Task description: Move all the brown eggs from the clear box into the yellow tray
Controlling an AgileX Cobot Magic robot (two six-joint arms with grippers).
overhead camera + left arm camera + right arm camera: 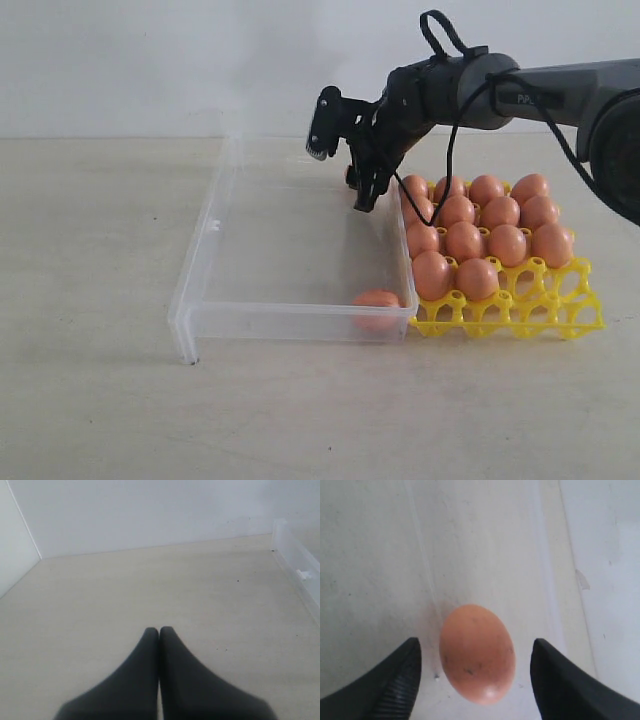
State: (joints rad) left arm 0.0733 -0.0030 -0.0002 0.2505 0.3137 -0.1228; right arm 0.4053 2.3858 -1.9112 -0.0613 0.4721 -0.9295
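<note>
One egg (377, 300) lies in the box (215, 225), in the corner beside the tray (520, 312) on the camera's side, close against the walls. Most other eggs (466, 241) already sit in the tray's cups, with bare cups along its near edge. The egg is probably light and stiff but brittle, and its smooth, rounded shell could slip or roll under a hard or off-centre pinch. The safest hold looks to be across its narrow middle with gentle pressure, though the corner walls may crowd one finger. The right gripper (345, 160) hangs open above the box's far side, right over a second egg and holding nothing. The exterior view alone shows that height and how full the tray is. The right wrist view alone shows the second egg lying between the spread fingers (400, 685), along with its faint dark specks. The left wrist view shows what neither does: the left gripper (159, 631), pressed closed on nothing over the bare table (125, 590), with only a strip of the box's wall in sight.
</note>
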